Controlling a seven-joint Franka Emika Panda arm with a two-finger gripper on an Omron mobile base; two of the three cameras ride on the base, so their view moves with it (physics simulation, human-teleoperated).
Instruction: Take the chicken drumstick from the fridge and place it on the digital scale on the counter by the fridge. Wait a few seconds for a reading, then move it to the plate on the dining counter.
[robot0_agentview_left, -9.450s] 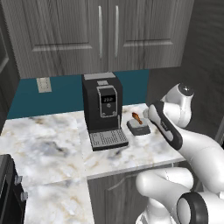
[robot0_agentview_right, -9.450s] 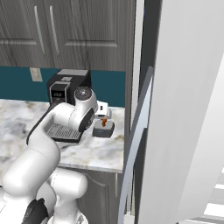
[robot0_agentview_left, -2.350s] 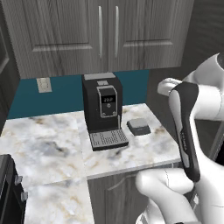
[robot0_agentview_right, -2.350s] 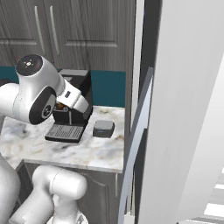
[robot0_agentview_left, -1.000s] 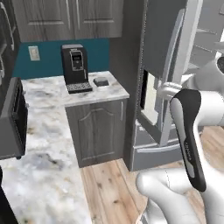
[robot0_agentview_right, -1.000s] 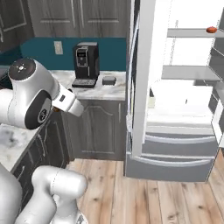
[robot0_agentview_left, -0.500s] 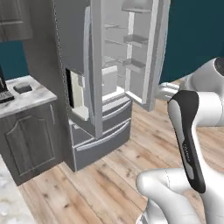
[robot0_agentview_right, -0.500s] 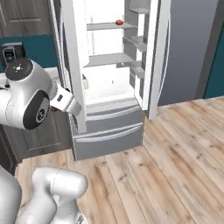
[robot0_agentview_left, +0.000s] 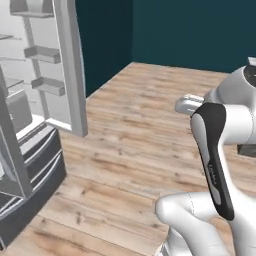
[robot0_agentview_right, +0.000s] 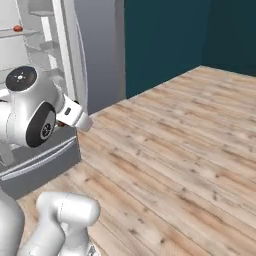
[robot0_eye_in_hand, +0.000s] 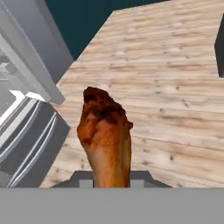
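My claw (robot0_eye_in_hand: 111, 183) is clenched around the thin bone end of the orange-brown, tapering chicken drumstick (robot0_eye_in_hand: 105, 138); it looks light, greasy and top-heavy, so I'd grip firmly.

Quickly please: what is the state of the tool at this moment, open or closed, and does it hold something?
Tool: closed on the drumstick, which sticks out in front of it in the hand view.
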